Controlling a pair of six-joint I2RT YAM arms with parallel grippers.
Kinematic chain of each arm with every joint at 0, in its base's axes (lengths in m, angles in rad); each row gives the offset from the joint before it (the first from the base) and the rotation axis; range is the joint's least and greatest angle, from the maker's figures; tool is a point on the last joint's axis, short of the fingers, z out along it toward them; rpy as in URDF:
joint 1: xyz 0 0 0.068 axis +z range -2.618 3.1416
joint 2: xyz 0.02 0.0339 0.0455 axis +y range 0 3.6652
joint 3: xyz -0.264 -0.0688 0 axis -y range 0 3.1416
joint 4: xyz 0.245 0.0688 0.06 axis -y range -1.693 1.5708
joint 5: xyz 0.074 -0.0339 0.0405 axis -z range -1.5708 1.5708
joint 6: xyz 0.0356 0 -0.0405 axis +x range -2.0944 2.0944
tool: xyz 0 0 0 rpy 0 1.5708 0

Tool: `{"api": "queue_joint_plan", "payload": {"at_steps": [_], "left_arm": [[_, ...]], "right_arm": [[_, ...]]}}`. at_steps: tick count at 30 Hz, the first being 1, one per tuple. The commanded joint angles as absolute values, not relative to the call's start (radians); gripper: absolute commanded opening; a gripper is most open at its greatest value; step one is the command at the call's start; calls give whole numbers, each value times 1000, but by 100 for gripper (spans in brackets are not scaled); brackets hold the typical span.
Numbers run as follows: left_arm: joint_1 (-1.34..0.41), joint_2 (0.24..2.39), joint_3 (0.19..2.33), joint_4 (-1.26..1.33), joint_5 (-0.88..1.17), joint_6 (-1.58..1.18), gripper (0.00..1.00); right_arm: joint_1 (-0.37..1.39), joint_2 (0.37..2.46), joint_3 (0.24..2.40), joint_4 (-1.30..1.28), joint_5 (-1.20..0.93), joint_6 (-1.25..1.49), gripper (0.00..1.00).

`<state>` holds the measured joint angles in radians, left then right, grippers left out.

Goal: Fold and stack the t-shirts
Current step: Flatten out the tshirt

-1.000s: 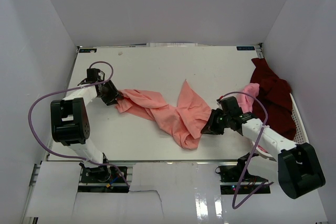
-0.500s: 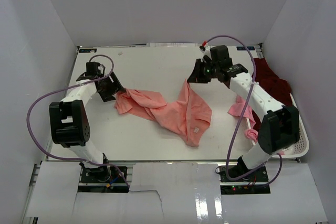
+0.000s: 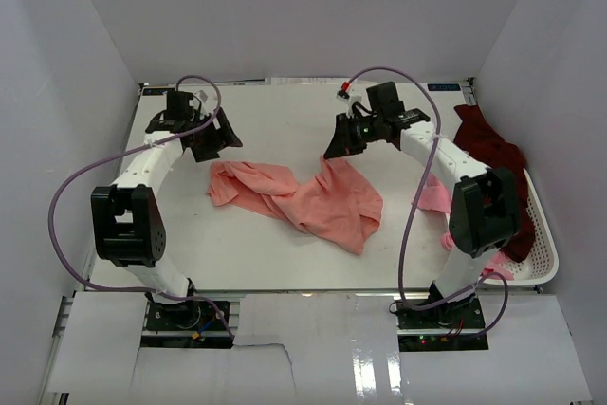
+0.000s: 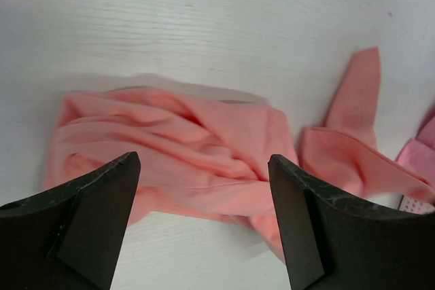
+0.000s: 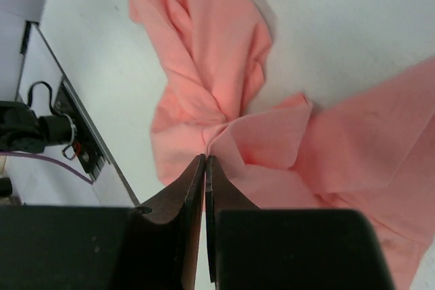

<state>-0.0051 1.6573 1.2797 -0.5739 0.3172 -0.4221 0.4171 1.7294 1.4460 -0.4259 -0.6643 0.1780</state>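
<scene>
A crumpled salmon-pink t-shirt (image 3: 303, 198) lies across the middle of the table. My right gripper (image 3: 334, 147) is at its far edge, jaws shut on a pinched fold of the cloth (image 5: 234, 134), seen in the right wrist view (image 5: 204, 157). My left gripper (image 3: 220, 135) is open and empty, held above the table just beyond the shirt's left end; its wide-apart fingers (image 4: 102, 195) frame the salmon cloth (image 4: 177, 161). A dark maroon t-shirt (image 3: 488, 154) lies heaped at the right. A lighter pink t-shirt (image 3: 434, 198) hangs beside it.
A white slotted basket (image 3: 541, 263) stands at the table's right edge, under the maroon and lighter pink shirts. White walls close in the table at the back and both sides. Purple cables loop from both arms.
My right arm swung from the shirt's near right end to the back middle, pulling cloth along. My left gripper came away from the shirt's left end and moved toward the back.
</scene>
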Motion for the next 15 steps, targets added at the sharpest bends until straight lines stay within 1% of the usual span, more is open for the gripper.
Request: {"api": "queue_joint_plan", "payload": {"at_steps": [1, 2, 5, 7, 9, 11, 15], "left_arm": [[-136, 1658, 1347, -561, 364, -379, 87], [-194, 1690, 1361, -561, 351, -377, 87], [-277, 1747, 1408, -561, 356, -391, 87], [-307, 1759, 1419, -560, 354, -402, 87], [-347, 1767, 1431, -558, 351, -394, 87], [-374, 1766, 1437, -558, 356, -388, 87], [-406, 1761, 1433, -561, 359, -394, 87]], "right_arm": [[413, 1827, 1382, -526, -657, 110, 8], [413, 1851, 1382, -532, -661, 110, 8], [413, 1934, 1382, -546, -628, 126, 8], [413, 1960, 1384, -543, -533, 144, 8], [413, 1963, 1388, -543, -448, 150, 8], [414, 1963, 1400, -548, -410, 158, 8], [414, 1947, 1411, -540, -417, 149, 9]]}}
